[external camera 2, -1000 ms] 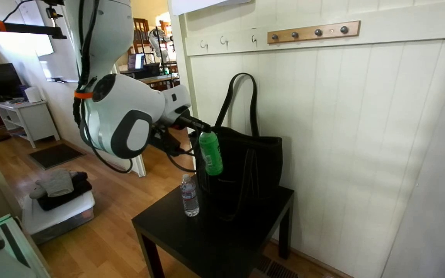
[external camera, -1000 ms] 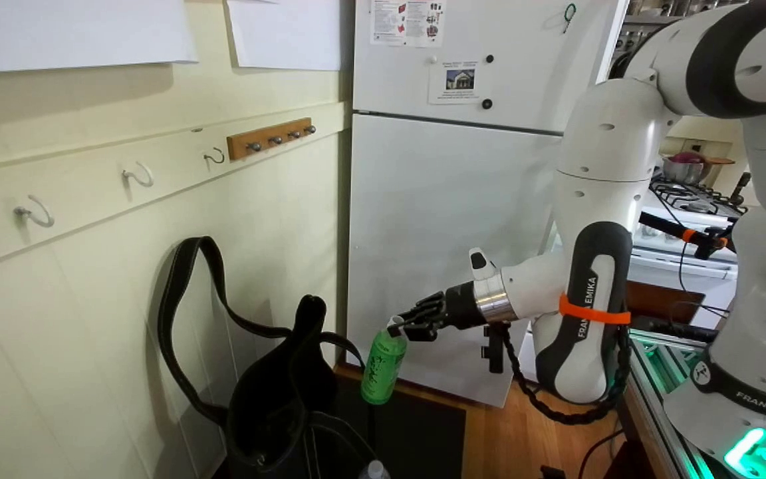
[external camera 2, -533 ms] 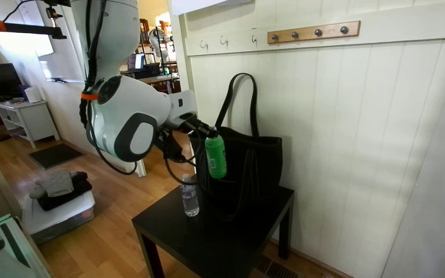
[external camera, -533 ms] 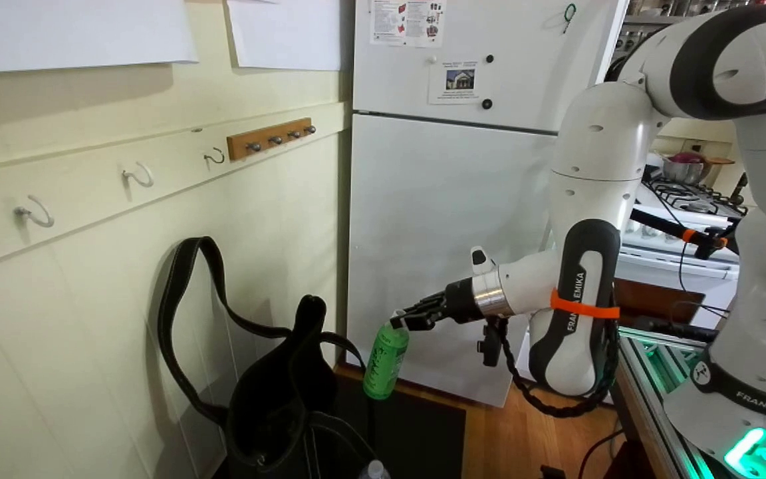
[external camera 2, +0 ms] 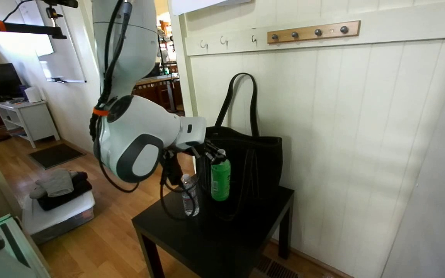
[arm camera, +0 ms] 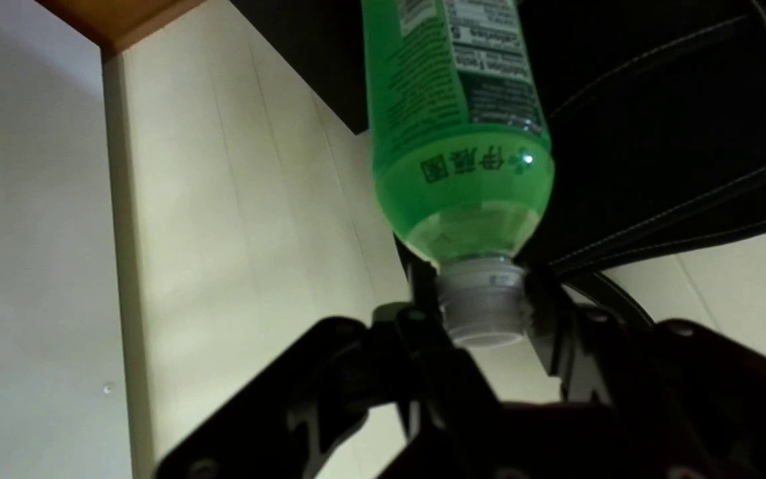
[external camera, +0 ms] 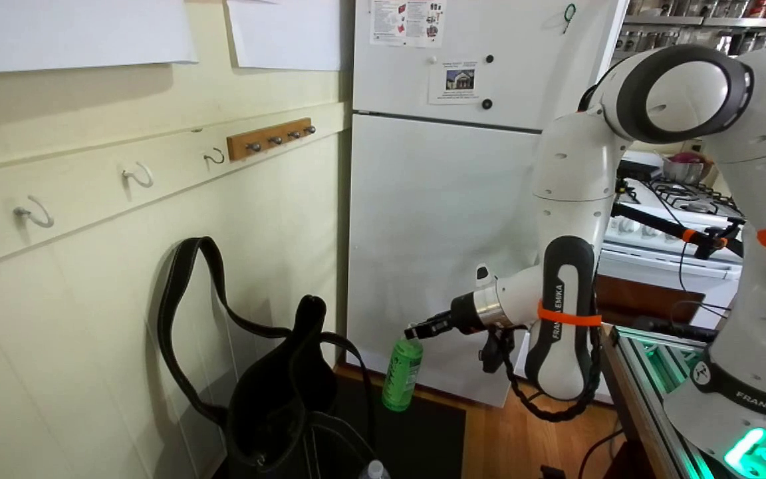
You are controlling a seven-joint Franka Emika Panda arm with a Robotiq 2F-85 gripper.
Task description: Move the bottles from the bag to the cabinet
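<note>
Behind the gripper [external camera: 413,331], a white fridge [external camera: 449,219] is seen in an exterior view. The gripper is carried by a white arm [external camera: 572,179], on which "FRANKA EMIKA" can be read at the forearm and again at the base. Below the gripper, a black table [external camera 2: 214,247] is found. Upon it, near the gripper, the black bag [external camera 2: 261,166] is stood upright, with its long strap [external camera 2: 254,112] raised. The bag is open at the top, but its inside is too dark, so the contents cannot be told.

By the fingers [arm camera: 549,313] of the gripper, which are clamped from both sides, the cap [arm camera: 483,299] of the green bottle [external camera: 401,376] is held. The bottle is suspended over the table, in front of the bag as seen in an exterior view. Its cap is pointed up and its base down, and the long axis is almost vertical, with a slight tilt. In the wrist view, where the writing is upside down, "Nutrition Facts" and "Calories" can be read on the label [arm camera: 489,66], and on the shoulder the characters 伊藤園 are printed beside a small clover-like mark.

Lower than the gripper and apart from it, the clear bottle [external camera 2: 188,202] is placed upright on the table, with its cap also upward. Its label is too small to be read.
</note>
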